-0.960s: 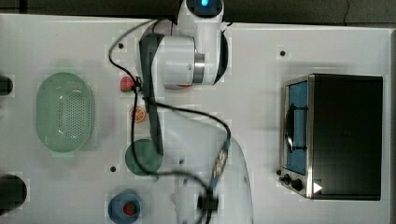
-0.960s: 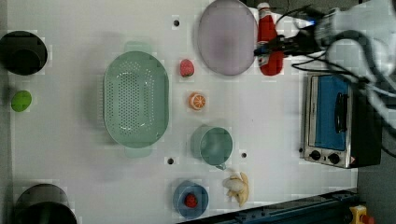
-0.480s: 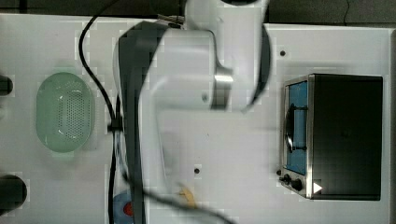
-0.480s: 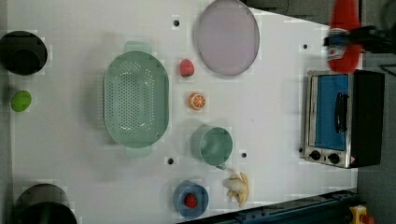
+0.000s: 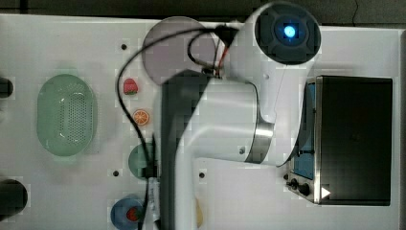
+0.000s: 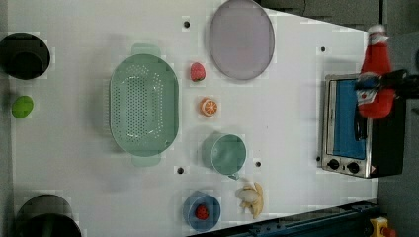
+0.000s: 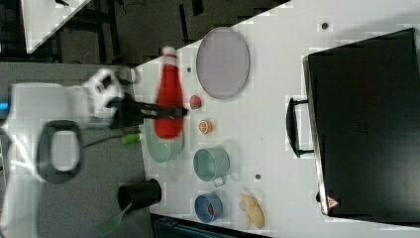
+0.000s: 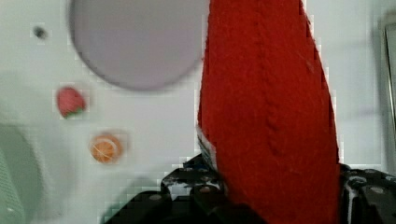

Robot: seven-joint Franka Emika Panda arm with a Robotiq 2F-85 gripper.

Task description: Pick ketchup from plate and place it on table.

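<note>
The ketchup (image 6: 376, 59), a red bottle with a whitish cap, hangs in the air, clear of the plate (image 6: 241, 38) and high above the table (image 6: 296, 123). My gripper (image 6: 381, 82) is shut on the ketchup around its lower body. In the left view the bottle shows over the oven's top corner, right of the plate. In the right view the ketchup (image 7: 168, 99) and my gripper (image 7: 166, 111) sit left of the plate (image 7: 223, 62). Up close in the wrist view, the ketchup (image 8: 271, 107) stands between the fingers (image 8: 198, 189), with the bare plate (image 8: 135, 42) to the upper left. The arm covers part of the plate (image 5: 167, 45) in the top view.
A toaster oven (image 6: 358, 128) stands at the left view's right. A green basket (image 6: 143, 103), a strawberry (image 6: 197, 71), an orange slice (image 6: 209, 106), a teal cup (image 6: 225, 153), a blue bowl (image 6: 201, 212) and a banana (image 6: 252, 197) lie across the table.
The ketchup, held throughout, has risen from beside the plate and moved to the left view's right, now showing over the oven. The arm has swung across the top view.
</note>
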